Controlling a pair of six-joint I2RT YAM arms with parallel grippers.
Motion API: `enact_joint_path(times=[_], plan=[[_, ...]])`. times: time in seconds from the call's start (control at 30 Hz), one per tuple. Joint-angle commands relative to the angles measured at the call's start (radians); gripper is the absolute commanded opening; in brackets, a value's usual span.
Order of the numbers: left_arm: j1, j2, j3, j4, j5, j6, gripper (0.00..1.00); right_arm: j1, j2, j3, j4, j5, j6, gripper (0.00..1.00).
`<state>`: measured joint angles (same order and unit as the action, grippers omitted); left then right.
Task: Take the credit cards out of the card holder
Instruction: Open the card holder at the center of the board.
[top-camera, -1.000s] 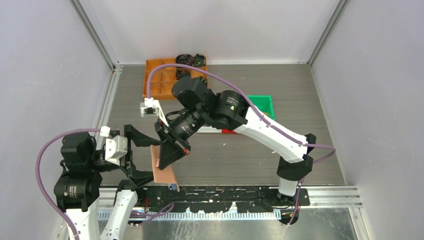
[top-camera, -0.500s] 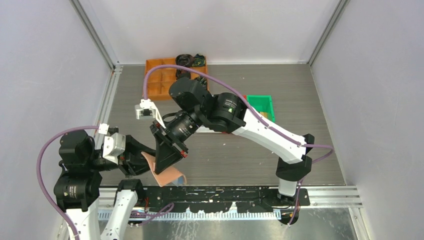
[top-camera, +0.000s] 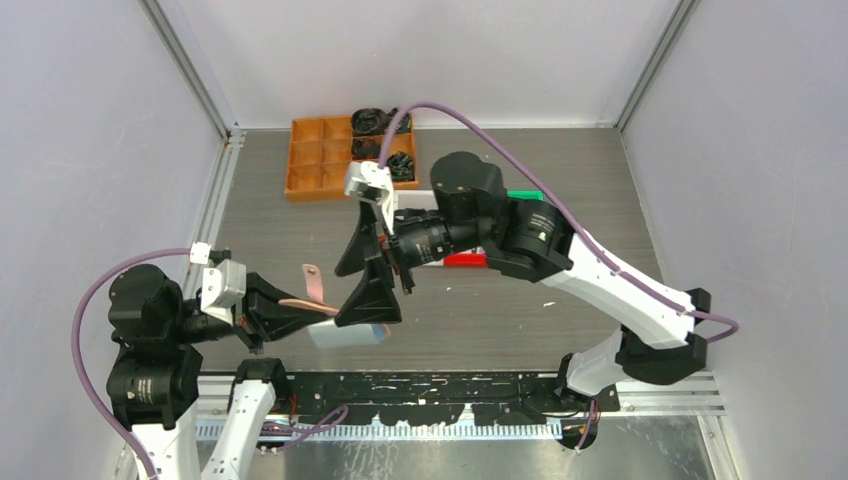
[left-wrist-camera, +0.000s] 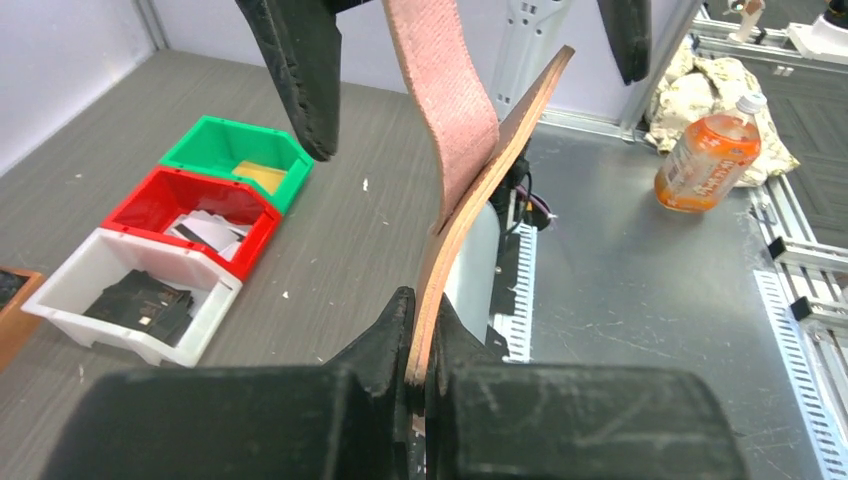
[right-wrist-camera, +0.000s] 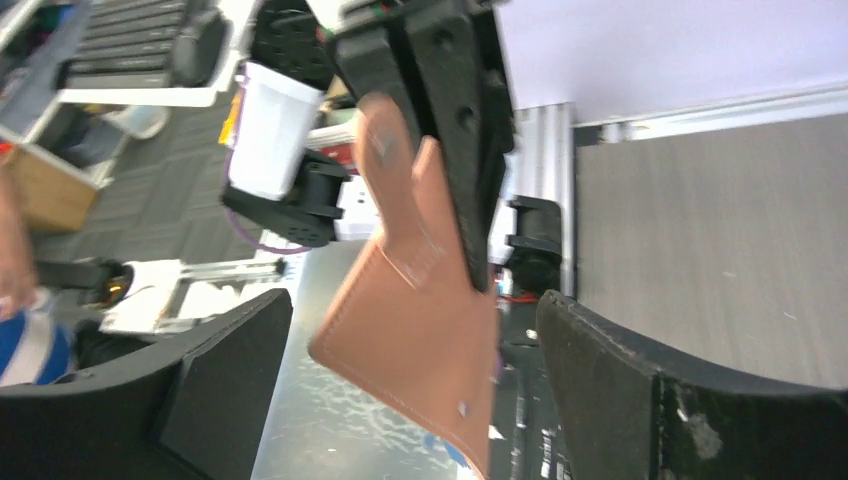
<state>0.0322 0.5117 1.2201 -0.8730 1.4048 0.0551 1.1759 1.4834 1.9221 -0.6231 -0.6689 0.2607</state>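
1. Above the near edge of the desk (top-camera: 520, 320), in the overhead view, your left pincer (top-camera: 325, 312) is pressed together on the salmon-pink card holder (top-camera: 312, 285) and holds it off the surface. Your right pincer (top-camera: 338, 300), which gripped it a second ago, now stands spread on either side of it, apparently not touching it. The handover is complete.
2. In the left wrist view, the card holder's edge is pinched between the left fingers (left-wrist-camera: 385, 335). It rises partly folded open, with its strap curling upward. The right fingers hang wide apart at the top. Beyond, on the desk, three bins (left-wrist-camera: 225, 140), green, red and white, hold what look like credit cards (left-wrist-camera: 140, 300).
3. In the right wrist view, the card holder hangs from the left fingers with its plain pink outside facing the camera. The right fingers frame it, well apart. No pockets show from here. As I judge it, your right pincer is now free to pull a card, but the pocket side must face it first.
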Motion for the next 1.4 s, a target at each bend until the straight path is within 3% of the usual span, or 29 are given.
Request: enact_joint_path(times=[0.0,0.2,0.33,0.67,0.83,1.37], plan=[[0.002,0.005,-0.009,0.236,-0.057,-0.256,0.0,-0.049,-0.138,-0.132,0.165,0.2,0.004,0.99],[0.002,0.09,0.018,0.446,-0.092,-0.6,0.0,-0.122,-0.338,-0.408,0.27,0.192,0.016,0.99],[0.002,0.104,0.005,0.619,-0.095,-0.836,0.0,-0.124,-0.411,-0.556,0.37,0.14,0.028,0.94],[0.0,0.13,0.003,0.813,-0.126,-1.104,0.0,-0.124,-0.407,-0.668,0.539,0.153,0.078,0.76],[-0.001,0.13,0.0,0.85,-0.123,-1.141,0.0,-0.124,-0.375,-0.68,0.611,0.189,0.116,0.7],[-0.001,0.112,-0.014,0.849,-0.106,-1.136,0.0,-0.124,-0.319,-0.64,0.764,0.228,0.243,0.66]])
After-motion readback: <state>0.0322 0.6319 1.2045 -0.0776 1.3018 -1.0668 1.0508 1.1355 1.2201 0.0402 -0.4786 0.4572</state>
